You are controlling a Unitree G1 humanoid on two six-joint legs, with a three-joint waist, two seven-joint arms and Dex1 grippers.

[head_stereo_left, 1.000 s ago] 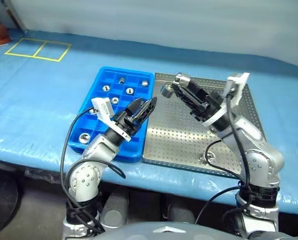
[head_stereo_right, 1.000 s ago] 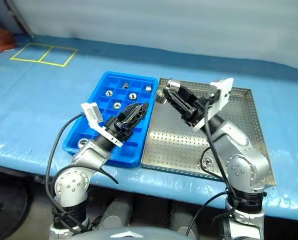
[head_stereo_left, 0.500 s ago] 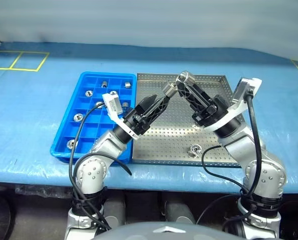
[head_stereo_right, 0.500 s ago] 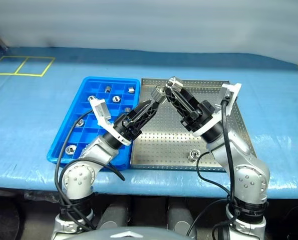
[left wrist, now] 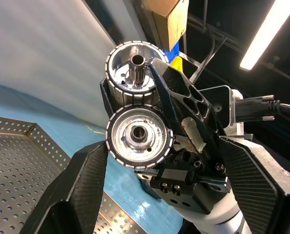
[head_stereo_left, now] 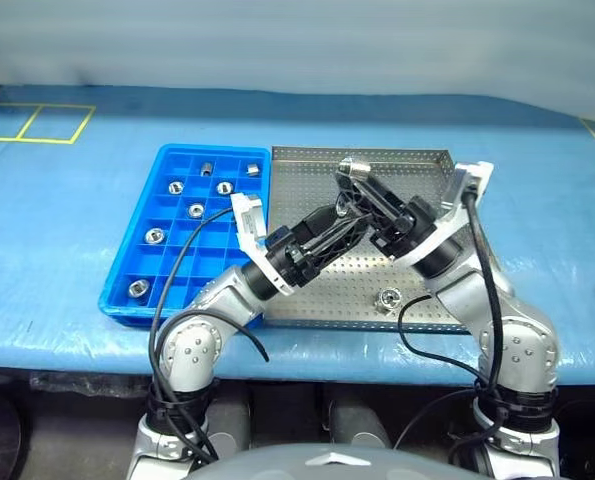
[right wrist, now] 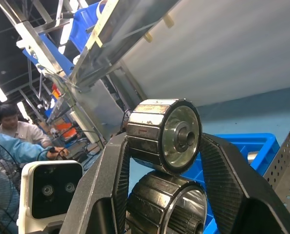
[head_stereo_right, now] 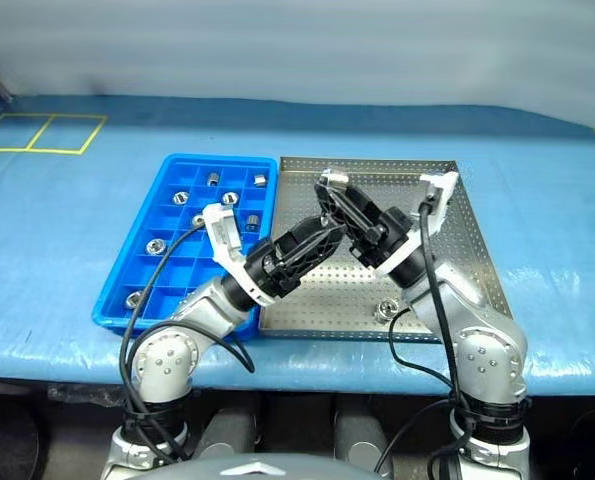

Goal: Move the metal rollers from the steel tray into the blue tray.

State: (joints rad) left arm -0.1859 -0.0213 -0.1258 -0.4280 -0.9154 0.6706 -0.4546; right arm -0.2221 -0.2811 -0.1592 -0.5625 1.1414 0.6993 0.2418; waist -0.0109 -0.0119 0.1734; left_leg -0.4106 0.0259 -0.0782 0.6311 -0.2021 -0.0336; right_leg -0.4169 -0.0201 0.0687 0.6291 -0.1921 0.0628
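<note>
My right gripper [head_stereo_left: 351, 178] is raised over the steel tray [head_stereo_left: 427, 170] and shut on two metal rollers [right wrist: 166, 136], stacked one behind the other between its fingers. In the left wrist view the same two rollers [left wrist: 137, 137] face the camera end on. My left gripper [head_stereo_left: 349, 216] is open, and its fingers [left wrist: 81, 185] spread to either side of that pair, just below the right gripper's tip; contact cannot be told. Another roller [head_stereo_left: 387, 298] lies on the steel tray's near part. The blue tray [head_stereo_left: 127, 270] sits left of it, with several rollers [head_stereo_left: 195, 210] in its compartments.
Both trays rest side by side on a table under a blue sheet [head_stereo_left: 57, 210], near its front edge. Yellow tape squares [head_stereo_left: 27, 120] mark the far left. A person [right wrist: 8, 122] and shelving appear in the background of the right wrist view.
The left gripper has swung right from over the blue tray to just under the right gripper's rollers. The right wrist has rolled, still shut on them. The camera view also shifted.
</note>
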